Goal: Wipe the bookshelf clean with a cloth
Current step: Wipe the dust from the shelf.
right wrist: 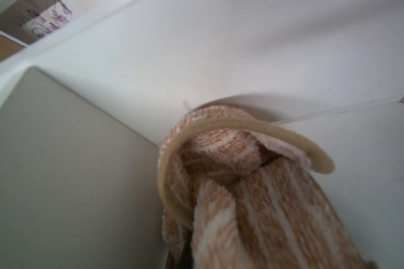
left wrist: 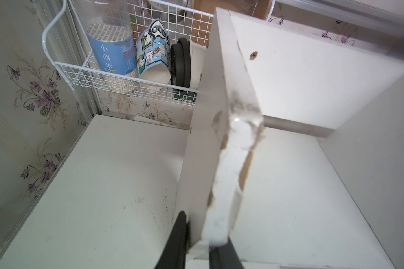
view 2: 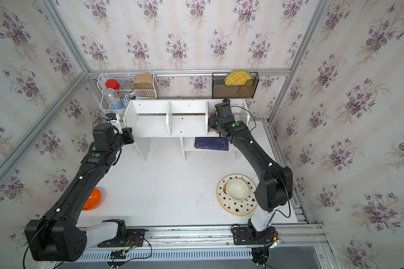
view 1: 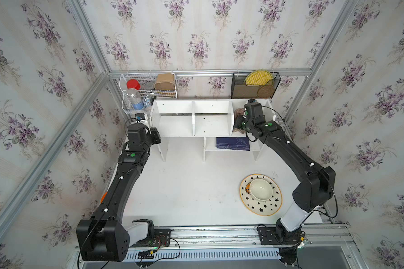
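The left gripper point(left wrist: 201, 242) pinches the bookshelf point(view 1: 210, 125) by its end panel point(left wrist: 219, 139), the right gripper point(view 1: 240, 122) clamps the bunched cloth point(right wrist: 243, 198) inside the right compartment point(right wrist: 219, 58), where a hard swipe could pull the cloth free or shove the shelf.

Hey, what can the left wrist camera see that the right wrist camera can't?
Only the left wrist view shows the left hand clamped on the bookshelf end panel, the wire basket holding a bottle, and the table. Only the right wrist view shows the bunched striped cloth against the inside of a compartment. Both show the bookshelf's white boards.
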Robot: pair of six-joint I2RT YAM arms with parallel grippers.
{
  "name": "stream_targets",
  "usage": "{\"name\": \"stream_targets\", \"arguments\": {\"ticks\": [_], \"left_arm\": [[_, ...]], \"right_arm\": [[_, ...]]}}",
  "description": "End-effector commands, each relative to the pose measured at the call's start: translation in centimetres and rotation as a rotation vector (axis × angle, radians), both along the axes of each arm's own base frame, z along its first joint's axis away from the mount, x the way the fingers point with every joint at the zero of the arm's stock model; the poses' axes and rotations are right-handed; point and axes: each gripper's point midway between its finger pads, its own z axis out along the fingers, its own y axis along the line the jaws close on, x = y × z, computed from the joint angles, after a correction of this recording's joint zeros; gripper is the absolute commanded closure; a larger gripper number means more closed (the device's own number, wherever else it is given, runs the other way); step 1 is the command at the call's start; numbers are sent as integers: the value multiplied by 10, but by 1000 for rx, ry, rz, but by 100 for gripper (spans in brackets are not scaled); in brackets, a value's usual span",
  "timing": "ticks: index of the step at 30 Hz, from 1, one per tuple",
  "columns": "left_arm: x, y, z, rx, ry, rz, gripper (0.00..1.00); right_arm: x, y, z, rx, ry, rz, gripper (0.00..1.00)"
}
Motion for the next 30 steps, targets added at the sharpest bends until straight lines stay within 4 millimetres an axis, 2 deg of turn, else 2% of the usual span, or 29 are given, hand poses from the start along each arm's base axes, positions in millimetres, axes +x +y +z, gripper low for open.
{"name": "stream_targets", "arguments": {"ticks": [1,3,6,9,11,15,19,22,27,30], "left_arm": [[-6,-9,-11,-95,59,-17,100],[-7,-9,-10,-94,58,-16,100],[-6,-9,-10,-96,57,-17,100],[-7,-9,-10,-95,57,-17,100],[-7,-8,-9,-93,56,-15,100],[-7,-8,-10,-91,57,-16,100],[-7,-8,-9,-90,54,-15,100],[-8,-8,-8,-87,52,-15,100],[-8,-7,-7,-85,49,-14,100],[-9,-8,-5,-86,44,-14,100]], "right_arm": [[-6,-32,-5,-43,36,-81,100],[-11,-40,-3,-60,28,-98,100],[-19,-39,-4,-54,35,-80,100],[-28,-29,-10,-53,48,-50,100],[-33,-12,-12,-41,46,-13,100],[-31,10,-11,13,44,43,100],[-18,17,-4,16,30,50,100],[-6,8,0,-19,24,14,100],[0,-24,6,-35,27,-69,100],[-6,-28,29,-29,-18,-75,100]]}}
